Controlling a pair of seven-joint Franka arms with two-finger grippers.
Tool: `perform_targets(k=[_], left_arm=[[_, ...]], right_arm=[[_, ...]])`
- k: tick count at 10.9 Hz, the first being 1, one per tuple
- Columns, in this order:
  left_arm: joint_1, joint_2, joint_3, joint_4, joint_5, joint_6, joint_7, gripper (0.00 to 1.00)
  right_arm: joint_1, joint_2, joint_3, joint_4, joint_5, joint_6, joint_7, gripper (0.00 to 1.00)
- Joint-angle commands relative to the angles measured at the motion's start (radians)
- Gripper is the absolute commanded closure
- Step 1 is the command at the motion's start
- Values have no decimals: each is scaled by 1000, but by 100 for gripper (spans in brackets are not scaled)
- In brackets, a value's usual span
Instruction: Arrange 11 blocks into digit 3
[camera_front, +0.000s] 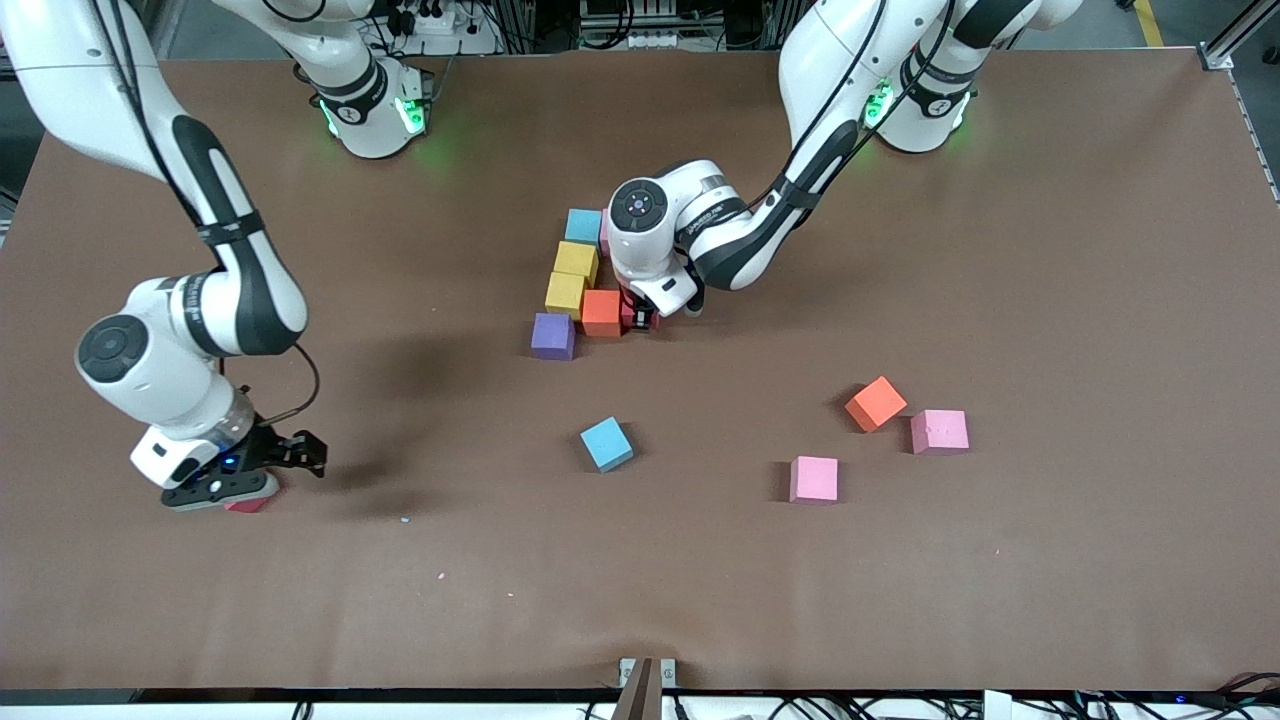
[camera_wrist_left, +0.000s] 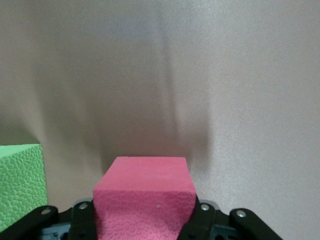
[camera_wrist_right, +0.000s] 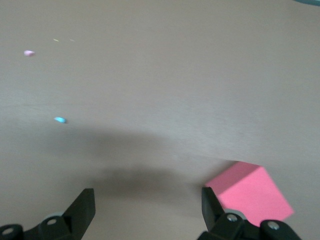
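My left gripper (camera_front: 641, 316) is shut on a red block (camera_wrist_left: 144, 192), low at the table and right beside an orange block (camera_front: 601, 312) of the middle cluster. That cluster also holds a light blue block (camera_front: 583, 226), two yellow blocks (camera_front: 576, 260) and a purple block (camera_front: 553, 336). A green block (camera_wrist_left: 20, 182) stands next to the held one; the arm hides it in the front view. My right gripper (camera_wrist_right: 147, 197) is open over the table toward the right arm's end. Another red block (camera_wrist_right: 250, 192) lies just outside one finger, not between the jaws.
Loose blocks lie nearer the front camera: a light blue one (camera_front: 606, 444), an orange one (camera_front: 876, 403) and two pink ones (camera_front: 939, 431) (camera_front: 814, 479). Small foam crumbs (camera_wrist_right: 60, 120) dot the brown table (camera_front: 1050, 250).
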Motion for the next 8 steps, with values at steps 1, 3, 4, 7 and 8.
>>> perform_targets(k=[1, 3, 4, 7, 8], left_arm=[[-18, 29, 11, 38, 27, 2, -13, 89], [-20, 32, 12, 41, 31, 2, -13, 88], [-19, 30, 12, 43, 31, 2, -11, 83], [-14, 19, 14, 40, 40, -10, -13, 0], [-12, 9, 14, 40, 41, -22, -11, 0]], right_arm=[[-42, 27, 16, 37, -14, -14, -18, 5], [-83, 53, 16, 56, -3, -23, -18, 0], [-94, 71, 16, 64, -5, -21, -20, 0], [-126, 102, 16, 70, 6, -21, -12, 0], [-139, 119, 16, 89, 6, -21, -11, 0]])
